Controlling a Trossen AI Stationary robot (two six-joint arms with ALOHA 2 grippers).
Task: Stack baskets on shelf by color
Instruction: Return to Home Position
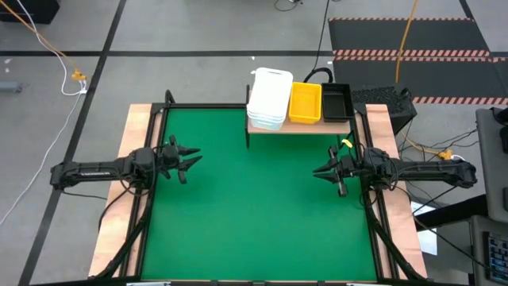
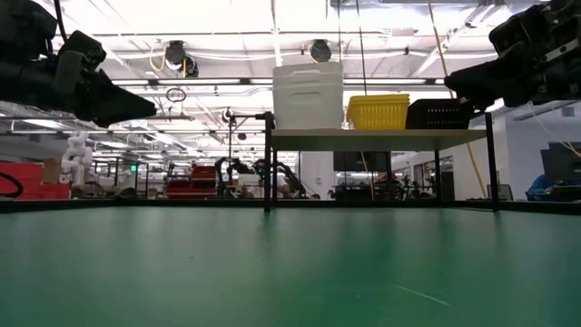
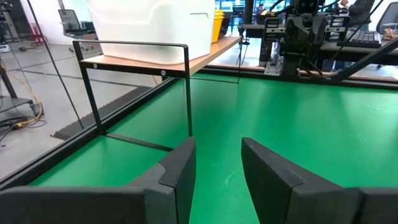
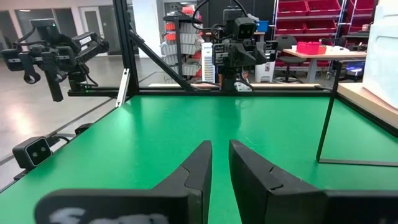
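Left gripper [image 1: 184,160] and right gripper [image 1: 324,171] hang empty, fingers apart; a jolt could tip the tall white basket stack [image 1: 268,97] at the shelf [image 1: 337,125] end.

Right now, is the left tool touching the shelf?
Apart. The high view shows the left tool over the green table, with a wide gap to the shelf.

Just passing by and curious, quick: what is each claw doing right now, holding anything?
Left claw: open, holding nothing.
Right claw: open a little, holding nothing.
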